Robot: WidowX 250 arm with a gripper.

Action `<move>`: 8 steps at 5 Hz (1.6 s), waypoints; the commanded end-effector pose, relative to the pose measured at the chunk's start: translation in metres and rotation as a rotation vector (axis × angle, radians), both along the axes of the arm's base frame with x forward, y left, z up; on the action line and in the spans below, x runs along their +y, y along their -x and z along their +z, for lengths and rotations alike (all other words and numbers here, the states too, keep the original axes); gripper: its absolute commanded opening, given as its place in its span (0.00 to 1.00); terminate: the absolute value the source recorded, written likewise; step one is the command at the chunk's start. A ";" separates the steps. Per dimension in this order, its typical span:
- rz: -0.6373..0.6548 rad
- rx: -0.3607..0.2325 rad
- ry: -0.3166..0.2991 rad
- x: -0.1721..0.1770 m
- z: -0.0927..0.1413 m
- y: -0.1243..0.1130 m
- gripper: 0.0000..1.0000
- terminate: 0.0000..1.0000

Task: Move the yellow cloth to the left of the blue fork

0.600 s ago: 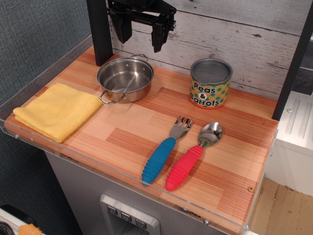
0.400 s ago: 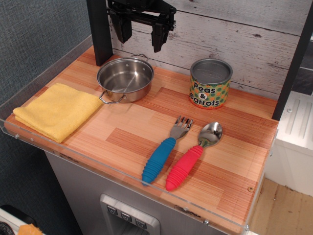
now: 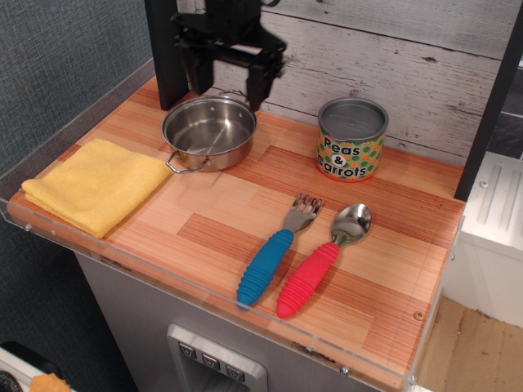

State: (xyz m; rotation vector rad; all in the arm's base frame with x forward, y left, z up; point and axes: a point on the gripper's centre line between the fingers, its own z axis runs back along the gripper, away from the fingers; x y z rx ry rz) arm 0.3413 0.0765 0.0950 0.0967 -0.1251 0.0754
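Note:
The folded yellow cloth (image 3: 98, 185) lies flat at the far left front corner of the wooden counter. The blue fork (image 3: 276, 255) lies near the front middle, tines toward the back, with a red-handled spoon (image 3: 321, 261) just to its right. My black gripper (image 3: 225, 88) hangs open and empty at the back, just above the rear rim of the steel pot (image 3: 208, 133), well away from the cloth.
A Peas & Carrots can (image 3: 351, 139) stands at the back right of the pot. A black post (image 3: 166, 51) rises at the back left. A clear acrylic lip (image 3: 163, 273) runs along the counter's front and left edges. Bare wood lies between cloth and fork.
My gripper has come down and a little to the left, from high against the wall to just above the pot's rear rim. Nothing on the counter has moved.

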 end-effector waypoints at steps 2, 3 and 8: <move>0.086 0.078 -0.062 0.062 0.007 0.064 1.00 0.00; 0.094 0.078 -0.092 0.083 -0.006 0.075 1.00 0.00; 0.097 0.063 -0.149 0.110 -0.061 0.075 0.00 0.00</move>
